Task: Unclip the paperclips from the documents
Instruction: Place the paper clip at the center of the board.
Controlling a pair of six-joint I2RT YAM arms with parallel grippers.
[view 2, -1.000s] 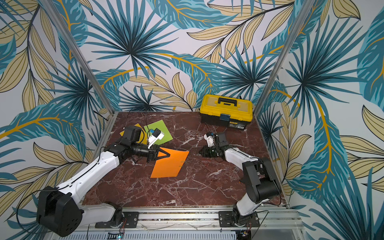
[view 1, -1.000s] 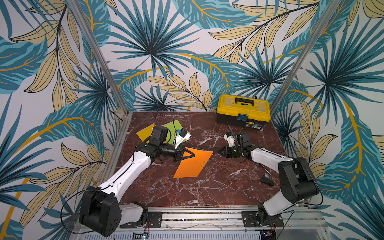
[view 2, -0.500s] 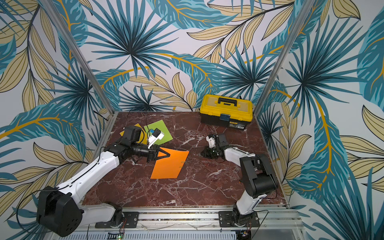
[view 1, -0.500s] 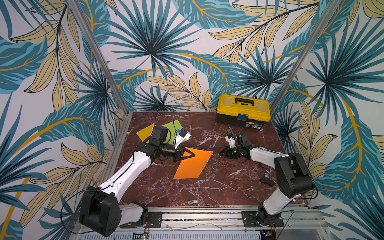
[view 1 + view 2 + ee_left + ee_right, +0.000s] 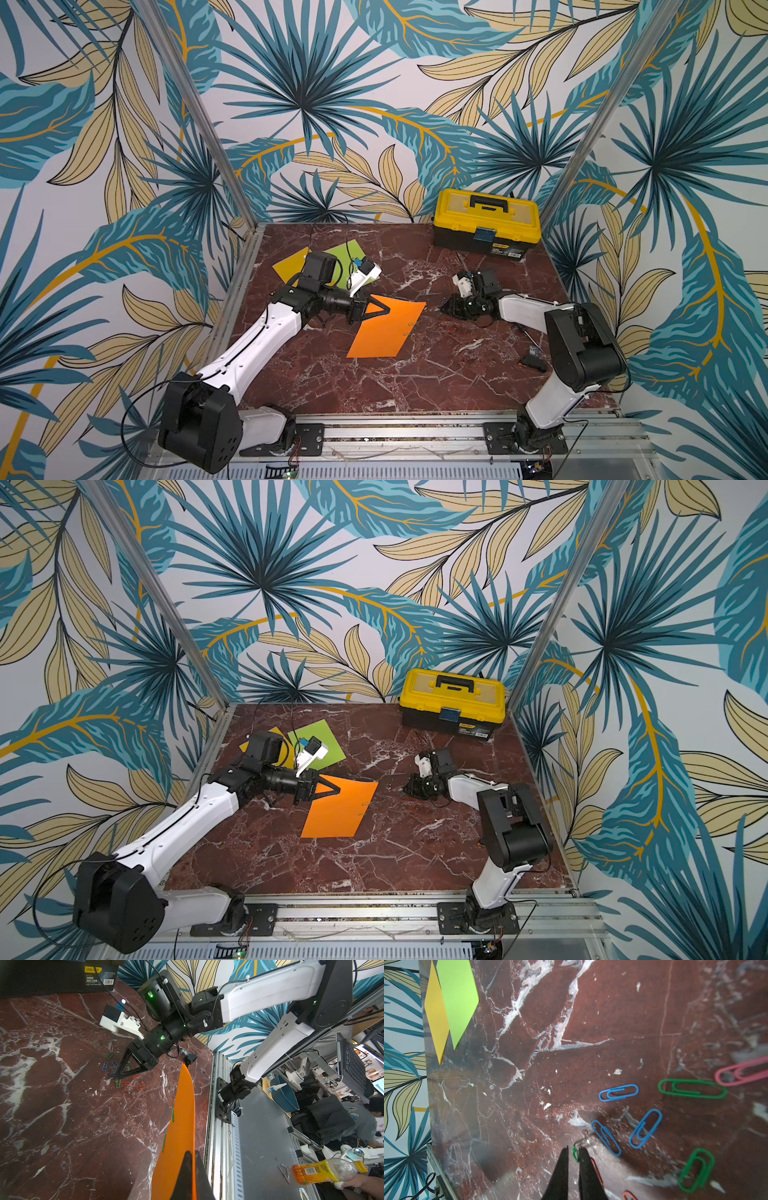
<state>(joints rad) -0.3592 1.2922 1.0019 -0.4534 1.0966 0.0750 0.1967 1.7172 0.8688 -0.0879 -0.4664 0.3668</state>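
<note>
My left gripper [image 5: 384,309] is shut on a corner of the orange document [image 5: 390,328], lifting that edge off the marble table [image 5: 415,386]. In the left wrist view the orange document [image 5: 178,1126] carries two green paperclips [image 5: 172,1114] on its edge. The lime green document [image 5: 349,253] and the golden yellow document [image 5: 291,264] lie flat at the back left. My right gripper [image 5: 573,1148] is low over the table right of centre, its jaws a narrow gap apart with a small green paperclip [image 5: 575,1153] standing between the tips. Several loose paperclips [image 5: 618,1092] lie around it.
A yellow-and-black toolbox [image 5: 486,224] stands at the back right against the wall. A small black object [image 5: 534,361] lies by the right arm's base. Metal frame rails run along the table's front and left edges.
The right gripper's jaws have parted slightly around the green paperclip, and the right arm has shifted a little. The left arm and the orange document have not moved.
</note>
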